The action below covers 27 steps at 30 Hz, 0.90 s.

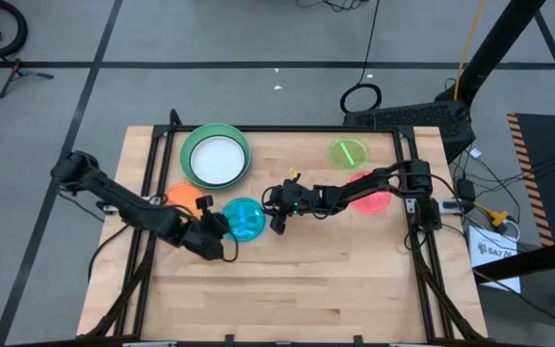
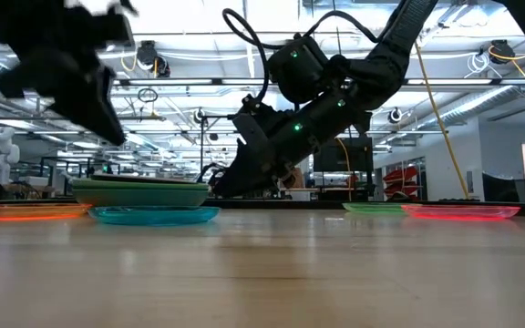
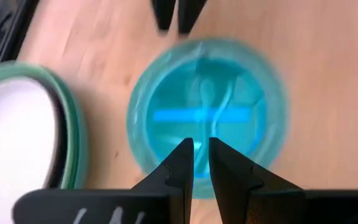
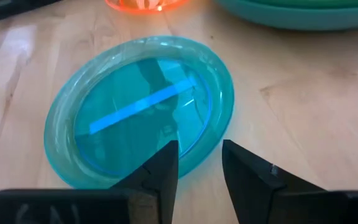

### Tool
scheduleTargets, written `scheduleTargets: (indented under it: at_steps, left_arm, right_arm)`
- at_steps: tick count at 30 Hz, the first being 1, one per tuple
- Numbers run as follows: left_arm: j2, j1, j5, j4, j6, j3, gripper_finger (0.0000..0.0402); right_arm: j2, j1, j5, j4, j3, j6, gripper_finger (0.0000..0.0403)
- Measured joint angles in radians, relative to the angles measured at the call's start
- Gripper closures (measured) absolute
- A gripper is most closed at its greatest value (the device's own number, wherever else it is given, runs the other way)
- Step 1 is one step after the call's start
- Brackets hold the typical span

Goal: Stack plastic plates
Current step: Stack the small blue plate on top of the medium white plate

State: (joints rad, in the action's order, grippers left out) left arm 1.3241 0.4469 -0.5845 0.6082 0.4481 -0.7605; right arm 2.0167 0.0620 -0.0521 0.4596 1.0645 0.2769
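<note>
High view: teal plate (image 1: pixel 246 220) lies flat mid-desk, between both arms | left gripper (image 3: pixel 201 152) over its near-left rim, fingers slightly apart, empty | right gripper (image 4: pixel 199 163) at its right rim, fingers apart | judged light, stiff, slippery; pinch the raised rim.

In the high view the left gripper (image 1: pixel 222 234) covers the near left rim of the blue plate (image 1: pixel 247 220), and the left arm hides much of the orange plate (image 1: pixel 183 198). The right arm crosses the pink plate (image 1: pixel 373 198), hiding part of it. The stack (image 1: pixel 216 155) at the far left shows only a white plate inside a green rim; the number of plates under it cannot be told. In the left wrist view the blue plate is blurred and the stack is cut off at the edge.
</note>
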Motion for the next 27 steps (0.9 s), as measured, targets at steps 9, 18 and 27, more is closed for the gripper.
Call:
scheduleTargets:
  at_steps: [9,18,27]
  left_arm:
    - [-0.081,0.082,0.0,-0.145,-0.027,0.035,0.0343]
    - [-0.08,0.003,0.098,-0.487,-0.01,0.218,0.0343]
    - [-0.08,-0.047,0.114,-0.355,0.201,0.217,0.0343]
  right_arm:
    - [0.0,0.0,0.001,0.0,0.0,-0.005,0.0286]
    - [0.0,0.0,0.001,-0.001,0.0,-0.002,0.0286]
    - [0.0,0.0,0.001,-0.001,0.0,-0.002,0.0287]
